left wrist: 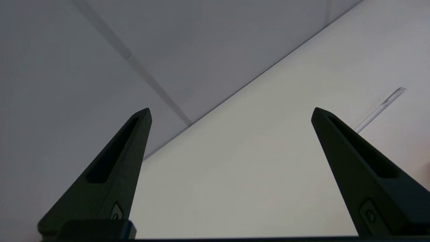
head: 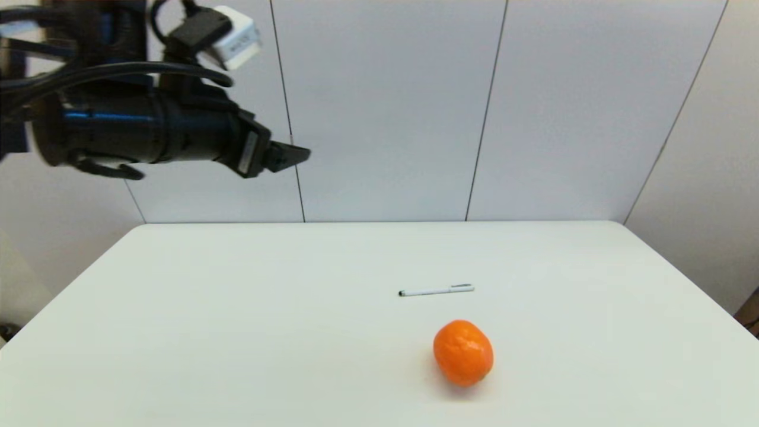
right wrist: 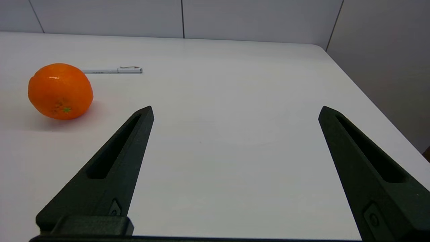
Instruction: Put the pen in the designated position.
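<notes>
A slim white pen [head: 436,290] lies flat on the white table [head: 237,308], right of centre, its black tip to the left and its clip end to the right. It also shows in the right wrist view as the pen [right wrist: 112,70] and partly in the left wrist view as the pen [left wrist: 381,108]. My left gripper [head: 290,155] hangs high above the table's far left, open and empty, far from the pen. The left gripper [left wrist: 231,112] has its fingers spread wide. My right gripper [right wrist: 235,111] is open and empty, low over the table's near right side, out of the head view.
An orange fruit [head: 463,353] sits on the table just in front of the pen, also seen as the orange fruit [right wrist: 60,91]. Grey wall panels stand behind the table's far edge. The table's right edge [right wrist: 369,101] runs close to my right gripper.
</notes>
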Tool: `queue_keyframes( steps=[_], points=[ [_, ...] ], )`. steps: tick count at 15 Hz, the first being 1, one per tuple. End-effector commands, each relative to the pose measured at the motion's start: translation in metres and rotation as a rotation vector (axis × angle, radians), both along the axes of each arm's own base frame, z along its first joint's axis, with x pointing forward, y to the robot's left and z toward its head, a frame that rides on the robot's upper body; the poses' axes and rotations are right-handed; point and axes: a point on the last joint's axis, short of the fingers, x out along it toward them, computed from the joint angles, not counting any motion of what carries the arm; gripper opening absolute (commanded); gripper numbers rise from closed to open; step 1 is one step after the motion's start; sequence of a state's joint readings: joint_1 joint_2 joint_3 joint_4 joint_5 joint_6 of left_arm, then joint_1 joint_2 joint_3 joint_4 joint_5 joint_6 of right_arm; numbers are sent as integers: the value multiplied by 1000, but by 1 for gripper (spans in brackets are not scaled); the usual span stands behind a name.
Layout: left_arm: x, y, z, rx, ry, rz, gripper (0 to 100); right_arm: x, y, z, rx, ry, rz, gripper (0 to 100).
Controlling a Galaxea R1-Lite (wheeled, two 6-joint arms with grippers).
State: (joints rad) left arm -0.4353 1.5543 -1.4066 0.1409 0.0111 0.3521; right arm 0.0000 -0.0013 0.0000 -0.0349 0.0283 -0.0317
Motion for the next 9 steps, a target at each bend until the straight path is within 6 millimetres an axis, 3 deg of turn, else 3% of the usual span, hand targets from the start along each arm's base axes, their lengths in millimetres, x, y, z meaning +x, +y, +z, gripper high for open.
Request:
queue_keyframes(
  steps=[1,6,9],
  points=[
    [-103,103,-12,-77,-57,367,100,1,0,-4,-1,15,1,100],
    [-147,116,-59,-179,-57,429,100,1,0,-4,-1,15,1,100],
    [-162,116,-81,-198,-73,432,100,1,0,-4,-1,15,1,100]
  ],
)
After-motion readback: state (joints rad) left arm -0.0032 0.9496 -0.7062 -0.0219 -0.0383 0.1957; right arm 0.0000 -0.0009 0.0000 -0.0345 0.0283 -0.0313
